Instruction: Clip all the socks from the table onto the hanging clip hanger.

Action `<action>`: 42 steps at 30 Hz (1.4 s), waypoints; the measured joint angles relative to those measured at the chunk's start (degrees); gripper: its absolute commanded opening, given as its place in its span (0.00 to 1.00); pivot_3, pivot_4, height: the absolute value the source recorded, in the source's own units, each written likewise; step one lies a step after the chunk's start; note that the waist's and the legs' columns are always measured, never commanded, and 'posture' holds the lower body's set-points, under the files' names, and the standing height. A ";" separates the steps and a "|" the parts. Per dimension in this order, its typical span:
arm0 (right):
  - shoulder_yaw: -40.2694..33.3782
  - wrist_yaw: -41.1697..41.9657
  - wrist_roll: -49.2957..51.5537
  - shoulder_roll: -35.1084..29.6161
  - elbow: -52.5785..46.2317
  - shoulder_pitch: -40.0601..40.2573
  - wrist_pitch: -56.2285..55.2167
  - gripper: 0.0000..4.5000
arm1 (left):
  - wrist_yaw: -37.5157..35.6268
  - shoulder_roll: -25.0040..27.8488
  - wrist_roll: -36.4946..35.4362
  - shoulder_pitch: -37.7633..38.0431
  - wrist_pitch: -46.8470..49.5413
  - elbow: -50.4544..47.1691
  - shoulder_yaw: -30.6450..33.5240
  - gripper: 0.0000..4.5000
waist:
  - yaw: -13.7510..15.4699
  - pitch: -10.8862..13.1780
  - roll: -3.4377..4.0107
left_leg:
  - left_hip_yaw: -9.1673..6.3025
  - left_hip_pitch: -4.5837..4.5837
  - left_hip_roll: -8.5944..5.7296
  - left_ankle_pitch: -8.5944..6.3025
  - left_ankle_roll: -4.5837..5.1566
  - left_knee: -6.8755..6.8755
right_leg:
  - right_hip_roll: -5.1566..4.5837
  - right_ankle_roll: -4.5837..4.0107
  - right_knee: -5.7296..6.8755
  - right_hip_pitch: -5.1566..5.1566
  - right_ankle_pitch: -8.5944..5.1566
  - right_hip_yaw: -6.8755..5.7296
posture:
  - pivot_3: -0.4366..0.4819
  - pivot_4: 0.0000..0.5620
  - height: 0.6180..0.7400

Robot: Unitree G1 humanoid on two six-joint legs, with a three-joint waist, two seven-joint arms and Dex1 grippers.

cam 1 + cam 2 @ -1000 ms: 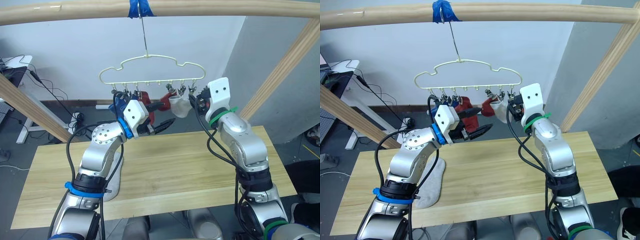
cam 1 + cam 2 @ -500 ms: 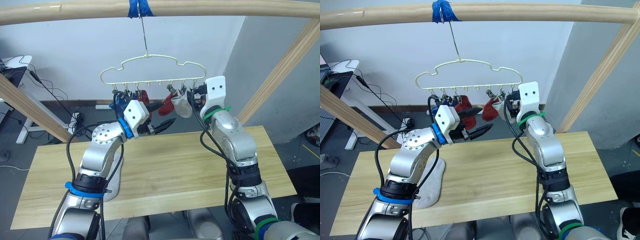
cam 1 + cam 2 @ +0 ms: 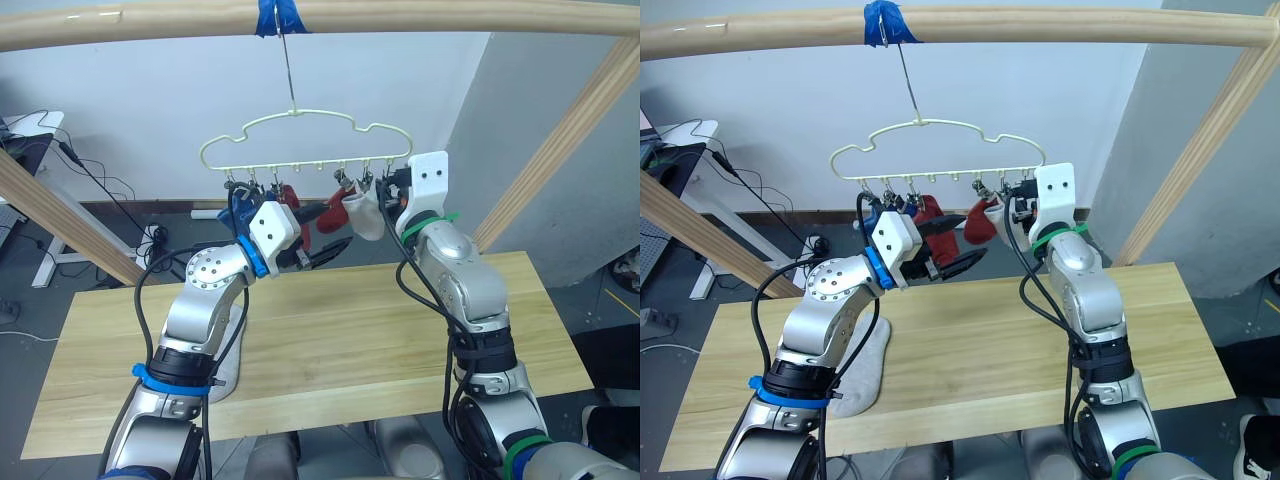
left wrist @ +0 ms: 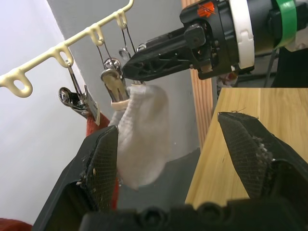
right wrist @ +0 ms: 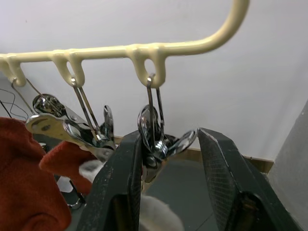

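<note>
Right gripper (image 5: 168, 159) has its fingers spread around the clip hanger's (image 3: 300, 125) end clip, white sock (image 4: 142, 134) hanging just beside, while left gripper (image 4: 175, 154) gapes empty nearby — next, close the right gripper on that clip.

Silver jointed arms with black cables were seen; a blue band marked the left wrist, a green one the right, beside white housings and black textured pincer fingers (image 4: 103, 166).
</note>
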 measured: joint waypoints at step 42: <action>-0.88 -3.46 0.03 3.46 1.25 0.16 -2.76 0.41 | -0.20 -0.01 0.90 0.38 -1.34 1.74 -0.51 0.82 | -0.10 -0.01 0.02 | -0.01 0.00 0.00 0.00 0.00 0.01 | -0.01 0.00 0.04 0.00 0.00 -0.01 | 0.24 0.36 0.91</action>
